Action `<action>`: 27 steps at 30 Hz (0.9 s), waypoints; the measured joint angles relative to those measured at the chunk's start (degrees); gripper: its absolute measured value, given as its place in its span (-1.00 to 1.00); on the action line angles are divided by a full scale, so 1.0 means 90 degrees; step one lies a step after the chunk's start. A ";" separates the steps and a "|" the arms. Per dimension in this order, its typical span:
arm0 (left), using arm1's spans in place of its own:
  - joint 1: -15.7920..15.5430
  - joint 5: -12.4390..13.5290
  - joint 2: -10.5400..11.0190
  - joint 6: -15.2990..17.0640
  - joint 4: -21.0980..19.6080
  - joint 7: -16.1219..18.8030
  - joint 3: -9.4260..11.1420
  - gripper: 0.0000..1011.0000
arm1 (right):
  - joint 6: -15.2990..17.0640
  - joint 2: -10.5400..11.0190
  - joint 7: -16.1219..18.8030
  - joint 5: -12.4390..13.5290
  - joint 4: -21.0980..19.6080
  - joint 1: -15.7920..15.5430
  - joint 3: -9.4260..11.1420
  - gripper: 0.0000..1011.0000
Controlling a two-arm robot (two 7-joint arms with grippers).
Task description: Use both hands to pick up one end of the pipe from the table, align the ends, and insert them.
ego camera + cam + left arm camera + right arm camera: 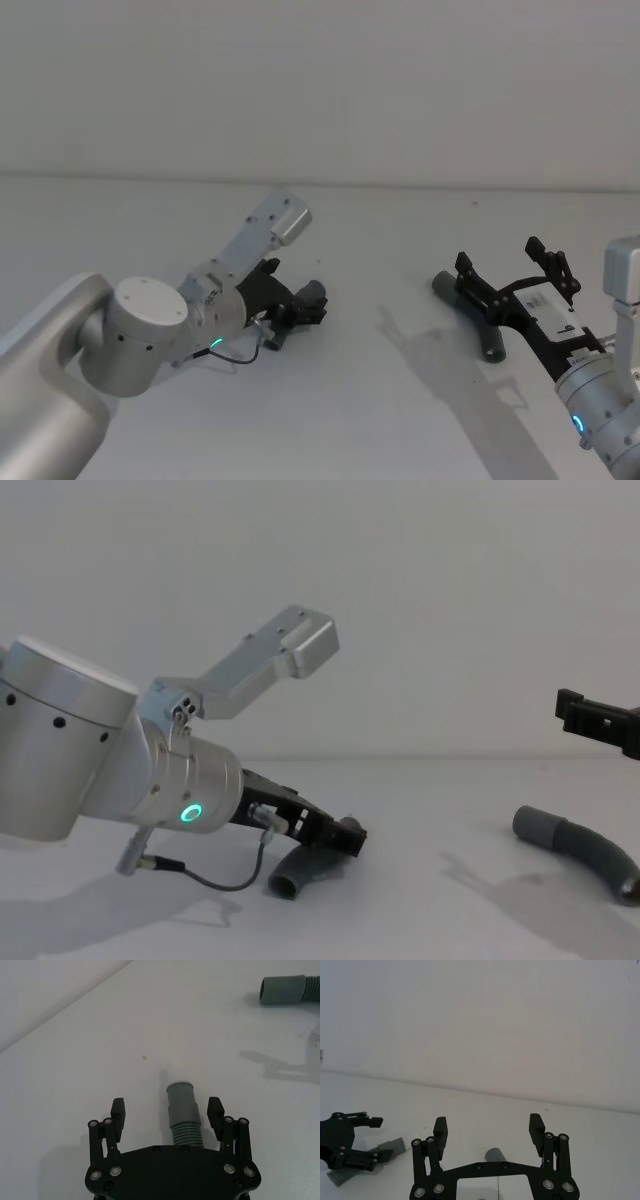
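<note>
In the lower left of the head view the left gripper reaches low over the table, aimed toward the middle of the frame. Its fingers are spread wide. The first pipe piece lies on the table between them, its collar level with the fingertips. A clear gap shows on each side, so neither finger touches it. Its pale-rimmed end pokes out past the fingertips, and the ribbed part runs back under the gripper's body. In the chest view this piece lies at lower centre, just under the gripper.

Right of centre in the head view, well apart from the first, the curved second pipe piece lies flat on the table. The right gripper comes in from the lower right corner, also opened wide. In the chest view it sits at the right edge, clearly above that piece and not touching it. In the right wrist view one pipe end shows low in the frame, between the finger bases.
</note>
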 joint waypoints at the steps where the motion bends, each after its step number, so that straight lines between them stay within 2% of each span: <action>1: -0.0004 0.0007 -0.0004 -0.0007 0.0012 -0.0006 0.0004 0.98 | 0.0000 0.0000 0.0000 0.0000 0.0000 0.0000 0.0000 0.98; 13: -0.0083 0.0054 -0.0125 -0.0007 0.0261 -0.0061 0.0003 0.94 | 0.0000 0.0000 0.0000 0.0000 0.0000 0.0000 0.0000 0.98; 20: -0.0101 0.0064 -0.0161 0.0015 0.0325 -0.0074 -0.0010 0.63 | 0.0000 0.0000 0.0000 0.0000 0.0000 0.0000 0.0000 0.98; 27: -0.0114 0.0069 -0.0184 0.0029 0.0366 -0.0081 -0.0017 0.21 | 0.0000 0.0000 0.0000 0.0000 0.0000 0.0000 0.0000 0.98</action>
